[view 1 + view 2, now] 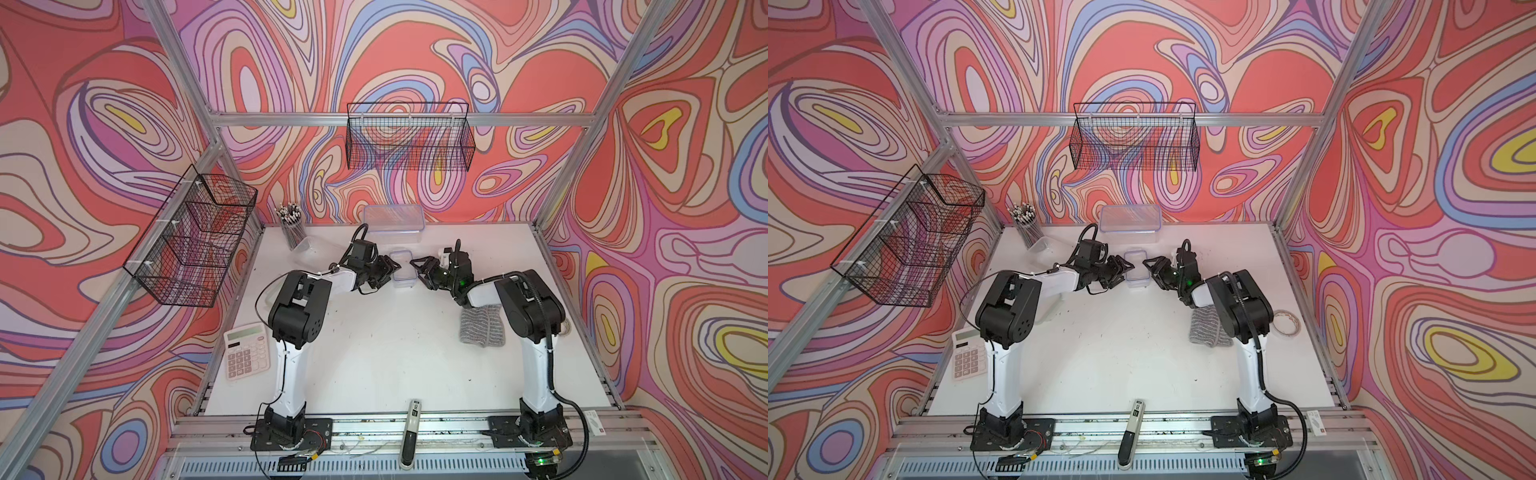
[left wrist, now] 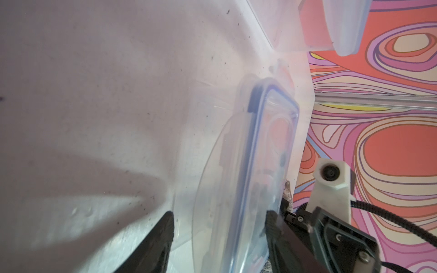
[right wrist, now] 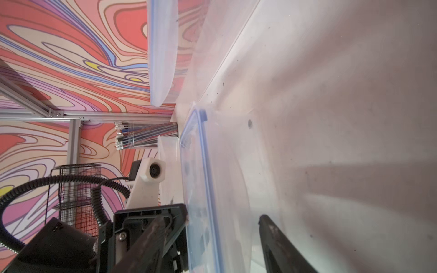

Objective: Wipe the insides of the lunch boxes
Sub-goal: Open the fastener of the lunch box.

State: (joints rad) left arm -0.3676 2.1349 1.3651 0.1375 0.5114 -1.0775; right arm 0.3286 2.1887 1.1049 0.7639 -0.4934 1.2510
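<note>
You see the small lunch box (image 1: pixel 403 269) mid-table (image 1: pixel 374 353), lid up, between the spread fingers (image 2: pixel 163 236) of the left gripper (image 1: pixel 394 274) and the right gripper (image 1: pixel 417 274); if they press it, I cannot tell. Its long axis points away from the robot. You count three boxes: this one, the large lunch box (image 1: pixel 394 222) behind it, and the third lunch box (image 1: pixel 306 250) beside the pen cup (image 1: pixel 293 232).

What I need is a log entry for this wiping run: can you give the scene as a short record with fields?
small lunch box: centre of table, blue-rimmed lid on, between both grippers
left gripper: fingers straddle the left long side; contact unclear
right gripper: fingers straddle the right long side; contact unclear
large lunch box: back of table, lid on
third lunch box: beside the pen cup
cloth: partly under the right arm, not held
</note>
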